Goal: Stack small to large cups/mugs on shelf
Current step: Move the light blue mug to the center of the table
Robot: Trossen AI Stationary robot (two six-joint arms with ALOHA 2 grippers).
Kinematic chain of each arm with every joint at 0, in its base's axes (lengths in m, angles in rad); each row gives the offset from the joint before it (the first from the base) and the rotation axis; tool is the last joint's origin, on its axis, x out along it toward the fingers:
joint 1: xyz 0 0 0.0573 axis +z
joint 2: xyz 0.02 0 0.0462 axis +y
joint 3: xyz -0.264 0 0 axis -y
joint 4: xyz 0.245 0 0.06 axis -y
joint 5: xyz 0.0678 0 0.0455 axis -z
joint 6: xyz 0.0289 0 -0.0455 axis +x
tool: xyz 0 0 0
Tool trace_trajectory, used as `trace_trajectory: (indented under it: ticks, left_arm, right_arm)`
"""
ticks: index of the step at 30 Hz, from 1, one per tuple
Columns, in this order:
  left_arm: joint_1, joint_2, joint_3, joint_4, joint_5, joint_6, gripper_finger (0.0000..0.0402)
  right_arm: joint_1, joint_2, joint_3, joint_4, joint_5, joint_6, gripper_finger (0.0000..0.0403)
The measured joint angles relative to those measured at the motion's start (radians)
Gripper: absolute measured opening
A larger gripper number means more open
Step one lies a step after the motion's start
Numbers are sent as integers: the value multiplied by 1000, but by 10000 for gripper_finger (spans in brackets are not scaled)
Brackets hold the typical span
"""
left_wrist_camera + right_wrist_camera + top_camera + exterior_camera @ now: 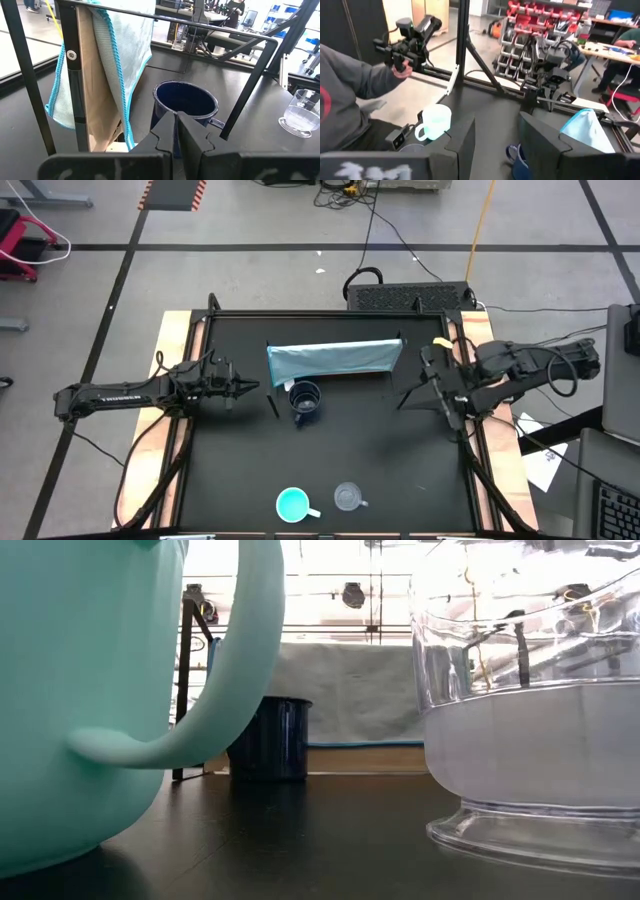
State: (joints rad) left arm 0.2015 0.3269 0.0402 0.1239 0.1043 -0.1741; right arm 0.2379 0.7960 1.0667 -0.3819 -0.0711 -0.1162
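The navy mug (305, 402) stands upright on the black table just in front of the shelf (332, 360), a low long piece draped with light blue cloth. The turquoise mug (293, 505) and the clear mug (348, 497) stand side by side near the table's front edge. They fill the low view, the turquoise mug (80, 690) at the left and the clear mug (530, 710) at the right. My left gripper (245, 387) is shut and empty, left of the navy mug (185, 102). My right gripper (425, 390) is open and empty, right of the shelf.
A black metal frame (330, 313) runs around the table's edges, and the shelf's posts (250, 90) stand close to the navy mug. A person (350, 90) holding a hand controller is beside the table in the right wrist view. Bare black tabletop lies between the navy mug and the front mugs.
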Motion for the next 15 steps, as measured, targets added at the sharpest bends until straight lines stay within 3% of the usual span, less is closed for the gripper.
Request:
trace_trajectory:
  ticks: [15]
  left_arm:
    - [0,0,0,6,0,-9,21]
  right_arm:
    - [0,-58,-77,21,-48,53,139]
